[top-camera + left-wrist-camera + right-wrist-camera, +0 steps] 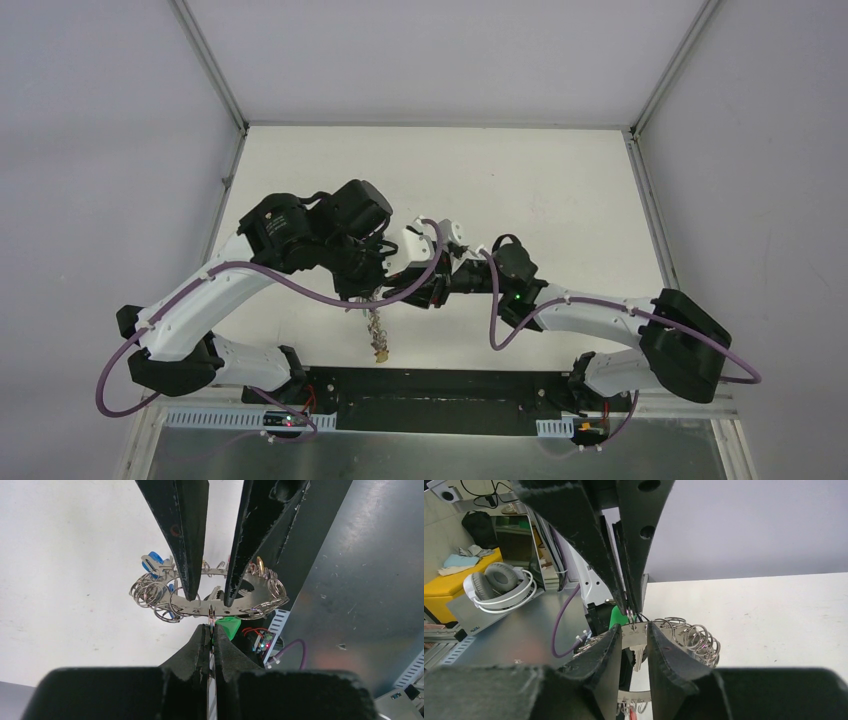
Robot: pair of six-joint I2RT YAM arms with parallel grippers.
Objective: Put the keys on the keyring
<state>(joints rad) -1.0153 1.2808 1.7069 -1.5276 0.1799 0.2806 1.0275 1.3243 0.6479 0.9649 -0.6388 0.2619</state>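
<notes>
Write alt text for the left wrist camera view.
The left claw, shut on the green-tagged key, holds it at the near edge of the keyring, a silvery band crowded with small rings. The right claw reaches in from above, part open at the keyring over a white table.

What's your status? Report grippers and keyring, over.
Left gripper shut on green-tag key. Right gripper part open at keyring, held off table. Key at the band, threading not discernible. Nothing blocking.

Left claw and right claw meet (keyring hanging beneath).
</notes>
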